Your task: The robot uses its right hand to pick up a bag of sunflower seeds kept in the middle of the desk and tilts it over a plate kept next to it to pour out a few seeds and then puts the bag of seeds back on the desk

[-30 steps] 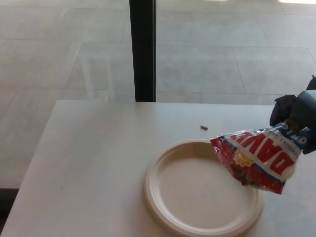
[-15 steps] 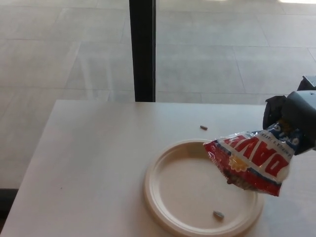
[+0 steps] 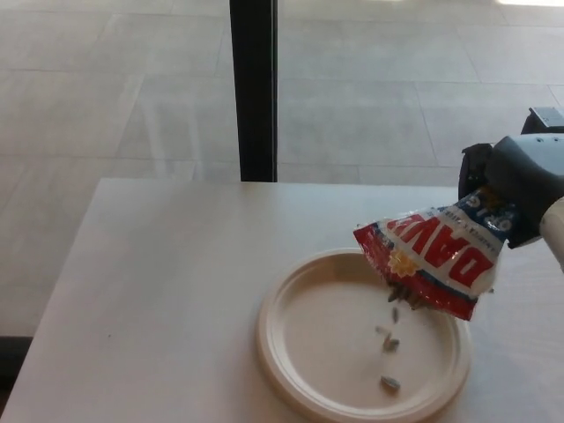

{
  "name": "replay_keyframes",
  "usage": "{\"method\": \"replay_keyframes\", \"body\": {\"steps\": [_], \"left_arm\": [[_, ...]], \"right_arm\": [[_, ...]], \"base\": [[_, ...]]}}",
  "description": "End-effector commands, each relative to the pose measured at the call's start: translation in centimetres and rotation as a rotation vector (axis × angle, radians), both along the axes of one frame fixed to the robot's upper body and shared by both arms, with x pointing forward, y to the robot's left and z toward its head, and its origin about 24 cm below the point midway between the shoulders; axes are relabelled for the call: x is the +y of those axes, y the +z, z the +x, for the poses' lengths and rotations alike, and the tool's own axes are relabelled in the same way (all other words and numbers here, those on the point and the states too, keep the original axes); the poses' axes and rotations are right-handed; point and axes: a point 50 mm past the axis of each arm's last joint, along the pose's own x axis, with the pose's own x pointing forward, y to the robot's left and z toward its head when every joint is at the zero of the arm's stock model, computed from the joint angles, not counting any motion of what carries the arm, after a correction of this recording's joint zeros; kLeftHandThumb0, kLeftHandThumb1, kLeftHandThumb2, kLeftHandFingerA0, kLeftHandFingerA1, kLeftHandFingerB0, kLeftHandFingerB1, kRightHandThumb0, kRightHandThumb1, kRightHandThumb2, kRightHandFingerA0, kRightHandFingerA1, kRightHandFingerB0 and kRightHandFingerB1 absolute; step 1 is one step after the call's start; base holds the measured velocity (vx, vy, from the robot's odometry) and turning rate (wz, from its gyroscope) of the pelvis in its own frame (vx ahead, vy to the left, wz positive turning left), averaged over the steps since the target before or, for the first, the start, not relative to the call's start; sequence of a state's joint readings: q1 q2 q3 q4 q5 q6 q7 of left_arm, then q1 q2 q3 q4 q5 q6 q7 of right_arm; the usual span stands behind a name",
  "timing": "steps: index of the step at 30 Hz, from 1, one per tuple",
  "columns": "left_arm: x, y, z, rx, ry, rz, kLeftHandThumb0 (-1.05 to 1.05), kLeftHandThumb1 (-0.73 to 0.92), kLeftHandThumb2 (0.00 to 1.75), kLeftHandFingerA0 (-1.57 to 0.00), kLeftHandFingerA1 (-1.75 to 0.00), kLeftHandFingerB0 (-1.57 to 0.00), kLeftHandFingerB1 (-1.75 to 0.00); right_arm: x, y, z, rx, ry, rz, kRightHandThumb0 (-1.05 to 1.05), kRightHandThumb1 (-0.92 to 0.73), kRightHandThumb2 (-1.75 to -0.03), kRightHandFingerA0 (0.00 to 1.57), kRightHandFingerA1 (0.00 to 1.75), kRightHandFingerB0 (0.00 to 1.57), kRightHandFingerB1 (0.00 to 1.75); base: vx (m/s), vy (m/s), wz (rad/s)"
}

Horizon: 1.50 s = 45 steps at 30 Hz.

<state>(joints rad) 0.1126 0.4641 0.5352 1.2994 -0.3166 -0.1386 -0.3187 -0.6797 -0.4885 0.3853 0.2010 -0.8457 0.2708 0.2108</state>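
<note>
- Pickup part looks done: the right hand (image 3: 515,189) is holding the bag of sunflower seeds (image 3: 427,260) up off the surface (image 3: 167,291), fingers (image 3: 476,169) clamped on the bag's upper end.
- The bag is hanging tilted, open end pointing down and to the left, right above the right side of the plate (image 3: 357,348).
- So the pour is happening right now. A few seeds (image 3: 390,335) are dropping through the air under the bag's mouth, and at least one is lying on the plate near its front edge.
- There's also a stray seed (image 3: 364,227) sitting on the surface just behind the plate, so not everything is landing where it should.
- Left hand isn't showing anywhere in the head view.
- My read: roughly past the halfway mark. With only a few seeds out so far, the pour is probably not enough yet.
- What's left: pouring some more, tipping the bag back upright so it stops spilling, then setting it down on the surface beside the plate and letting go.
- Main thing I'd worry about is over-pouring if the tilt goes on too long.
</note>
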Motion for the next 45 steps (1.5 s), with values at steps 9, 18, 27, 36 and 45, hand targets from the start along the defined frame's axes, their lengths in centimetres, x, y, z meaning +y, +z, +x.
{"method": "replay_keyframes", "body": {"steps": [9,18,27,36,45], "left_arm": [[0.7,0.6,0.0,0.004,-0.006,0.022,-0.68,0.72,0.62,-0.41,-0.56,-0.45,-0.41],[0.8,0.7,0.3,-0.002,0.002,0.024,-0.67,0.71,0.62,-0.41,-0.56,-0.45,-0.4],[0.6,0.5,-0.2,0.002,-0.002,0.018,-0.68,0.7,0.62,-0.41,-0.55,-0.45,-0.39],[0.1,0.0,-1.5,0.018,0.026,0.005,-0.68,0.7,0.62,-0.42,-0.55,-0.46,-0.38],[0.0,-0.1,-1.8,0.022,0.001,0.0,-0.7,0.72,0.62,-0.38,-0.53,-0.44,-0.38]], "right_arm": [[1.2,1.8,-0.2,-0.059,-0.002,-0.117,-0.37,-0.58,-0.82,0.91,1.75,0.78,1.29],[1.7,1.5,-0.3,-0.075,0.021,-0.108,-0.37,-0.62,-0.75,0.88,1.75,0.74,1.05],[0.8,-1.0,-0.9,0.088,-0.059,0.067,-0.37,-0.63,-0.81,0.84,1.75,0.7,1.44],[-2.1,-7.9,-2.6,0.265,-0.313,0.414,-0.45,-0.85,-0.68,0.8,1.75,0.68,1.11],[-4.4,-11.1,-4.2,0.354,-0.473,0.756,-0.33,-0.45,-1.18,0.88,1.75,0.66,1.67]], "base": [[0.0,0.0,0.0],[0.0,0.0,0.0],[0.0,0.0,0.0],[0.0,0.0,0.0],[0.0,0.0,0.0]]}}
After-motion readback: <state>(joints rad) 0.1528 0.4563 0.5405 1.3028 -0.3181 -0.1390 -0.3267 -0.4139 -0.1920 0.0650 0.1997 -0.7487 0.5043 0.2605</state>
